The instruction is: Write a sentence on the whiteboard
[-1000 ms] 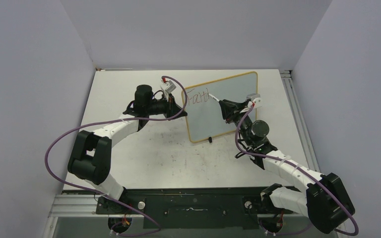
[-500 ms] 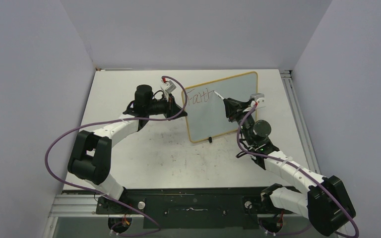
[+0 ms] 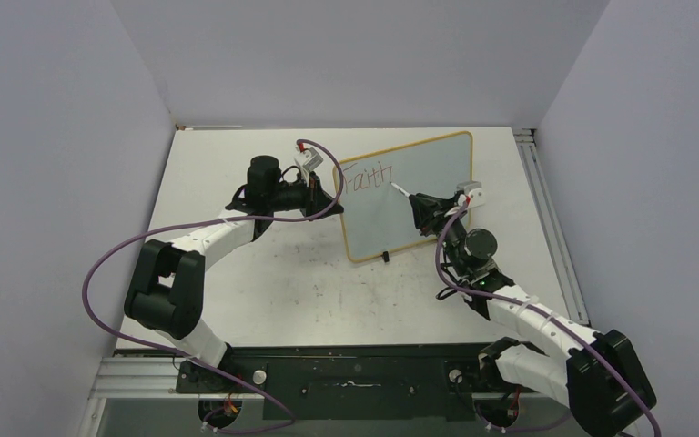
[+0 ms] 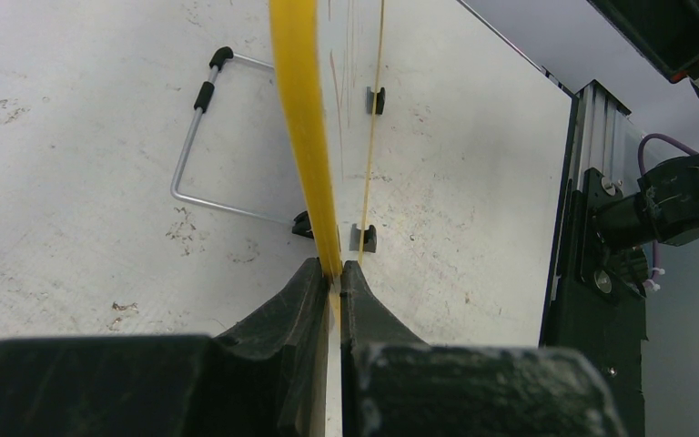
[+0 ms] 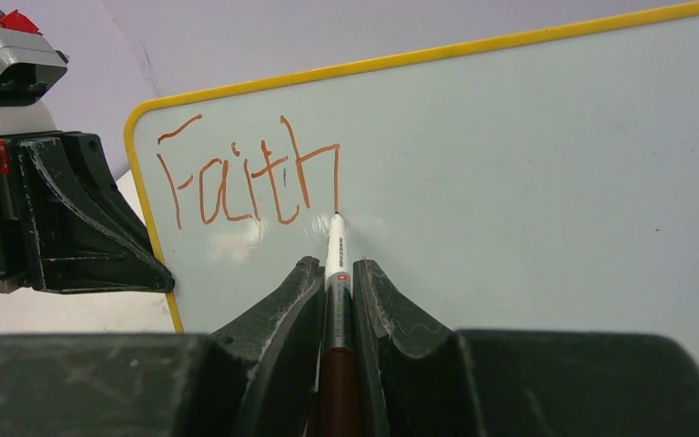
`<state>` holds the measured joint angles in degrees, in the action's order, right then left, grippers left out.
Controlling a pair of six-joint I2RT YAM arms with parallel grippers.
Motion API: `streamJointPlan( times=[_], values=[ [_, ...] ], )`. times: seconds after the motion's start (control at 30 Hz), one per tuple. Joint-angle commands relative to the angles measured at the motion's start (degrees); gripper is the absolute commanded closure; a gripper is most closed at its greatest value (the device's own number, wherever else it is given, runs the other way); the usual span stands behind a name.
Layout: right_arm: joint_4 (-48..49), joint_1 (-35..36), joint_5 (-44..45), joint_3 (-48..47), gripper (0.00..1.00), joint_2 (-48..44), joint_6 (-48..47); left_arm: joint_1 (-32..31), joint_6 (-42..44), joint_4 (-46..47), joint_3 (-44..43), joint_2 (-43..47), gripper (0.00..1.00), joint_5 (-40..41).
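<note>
Right gripper (image 5: 338, 267) dropped toward 6 o'clock, finishing "h" of sentence (image 5: 248, 177); jaws clamped on marker (image 5: 336, 248). Left gripper (image 4: 335, 271) pinches whiteboard (image 5: 528, 182) at 9 o'clock edge. Should lift tip before next word.

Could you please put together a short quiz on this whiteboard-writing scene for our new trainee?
1. True or false: the left gripper is shut on the edge of the small white, yellow-framed rectangular whiteboard.
2. What does the right gripper hold? A) a grey eraser B) a slim white-and-brown marker C) nothing
3. Fill in: the reddish-brown handwritten writing on the board reads ____.
Key: 1 true; 2 B; 3 Faith.
</note>
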<state>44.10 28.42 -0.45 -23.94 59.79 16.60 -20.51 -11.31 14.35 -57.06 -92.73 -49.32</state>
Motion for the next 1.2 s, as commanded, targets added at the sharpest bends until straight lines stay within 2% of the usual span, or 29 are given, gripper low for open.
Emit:
streamJointPlan(
  times=[0.0, 0.23, 0.6, 0.83, 1.17],
  values=[
    [-1.7, -0.2, -0.5, 0.9, 0.95, -1.0, 0.2, 0.0, 0.4, 0.1, -2.4, 0.0, 1.0, -1.6],
    [-1.4, -0.2, -0.4, -1.0, 0.95, -1.0, -0.5, 0.0, 0.5, -0.1, -2.4, 0.1, 1.0, -1.8],
    [-5.9, -2.2, -2.0, -3.5, 0.95, -6.8, -0.8, 0.0, 1.7, -1.7, -2.8, -0.2, 1.0, -1.7],
    [-4.4, -6.5, -5.3, -4.3, 0.95, -5.4, 0.1, 0.0, 2.2, -2.2, -3.0, -0.2, 1.0, -1.5],
    [-0.6, -7.4, -6.2, -5.7, 0.95, -2.1, 0.7, 0.0, 2.2, -2.2, -3.0, -0.3, 1.0, -1.6]
  ],
)
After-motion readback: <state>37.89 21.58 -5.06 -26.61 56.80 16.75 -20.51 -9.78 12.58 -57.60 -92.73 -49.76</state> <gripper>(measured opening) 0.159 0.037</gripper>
